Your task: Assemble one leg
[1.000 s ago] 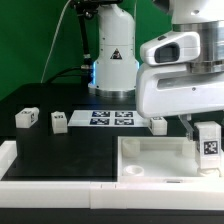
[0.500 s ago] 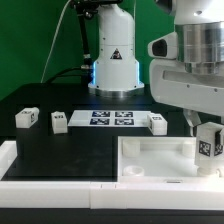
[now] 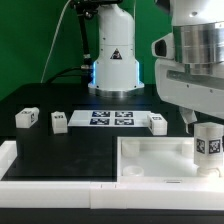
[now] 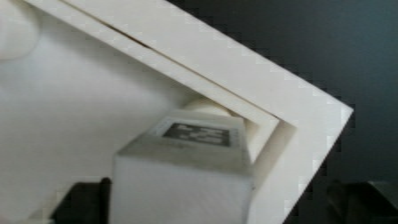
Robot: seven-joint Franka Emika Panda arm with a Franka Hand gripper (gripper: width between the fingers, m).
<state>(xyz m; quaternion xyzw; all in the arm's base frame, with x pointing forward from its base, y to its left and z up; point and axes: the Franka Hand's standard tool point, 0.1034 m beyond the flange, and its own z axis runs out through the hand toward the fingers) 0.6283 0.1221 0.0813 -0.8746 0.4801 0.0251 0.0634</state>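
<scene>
My gripper (image 3: 206,130) is opening around a white leg (image 3: 208,146) that stands upright in the corner socket of the large white tray-like piece (image 3: 150,160), at the exterior view's right. The leg's marker tag faces the camera. In the wrist view the leg (image 4: 187,175) stands nearer the left of my dark fingers (image 4: 80,200), its tagged face pointing into the tray's corner (image 4: 267,100). Three more legs lie on the black table: two at the exterior view's left (image 3: 25,117) (image 3: 59,121) and one by the marker board's right end (image 3: 158,123).
The marker board (image 3: 110,118) lies flat at the table's middle back. The arm's base (image 3: 113,60) stands behind it. A white rim (image 3: 40,168) borders the table's front left.
My wrist has turned with the leg in it. The leg turned in place, staying upright in the corner socket. The loose legs have not moved.
</scene>
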